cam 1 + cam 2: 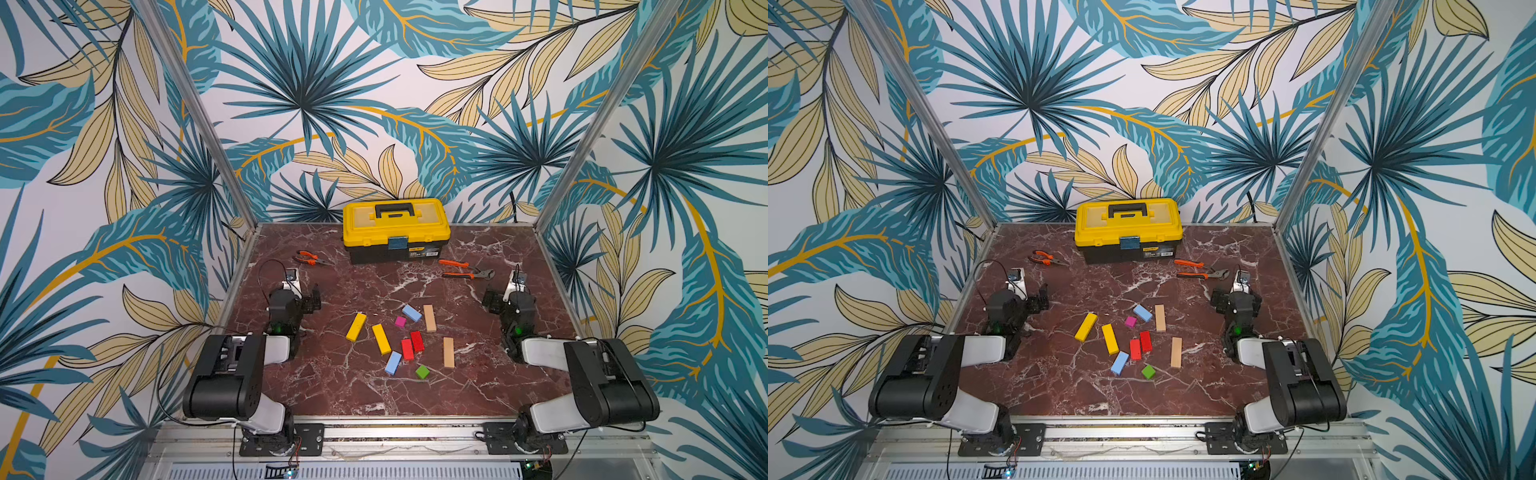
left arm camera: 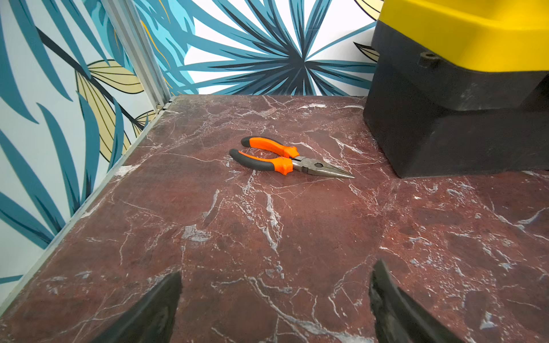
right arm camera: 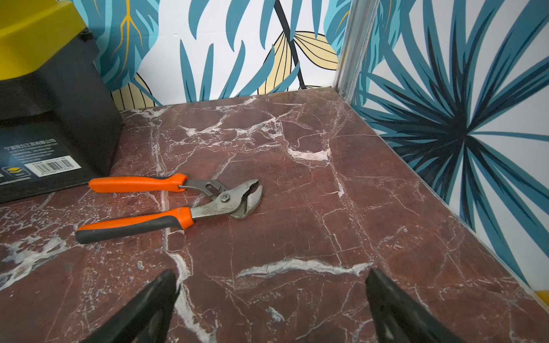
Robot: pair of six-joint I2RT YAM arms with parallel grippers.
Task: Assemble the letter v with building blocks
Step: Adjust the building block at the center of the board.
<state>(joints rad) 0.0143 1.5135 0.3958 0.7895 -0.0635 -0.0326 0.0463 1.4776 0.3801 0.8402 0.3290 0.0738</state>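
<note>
Ten blocks [image 1: 381,339], two pliers [image 1: 465,269], one toolbox [image 1: 396,228]

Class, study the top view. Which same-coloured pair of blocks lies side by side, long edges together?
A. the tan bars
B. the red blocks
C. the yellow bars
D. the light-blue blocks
B: the red blocks lie long side to long side with no gap visible between them, while every other same-coloured pair has a clear gap between its two pieces.
</note>
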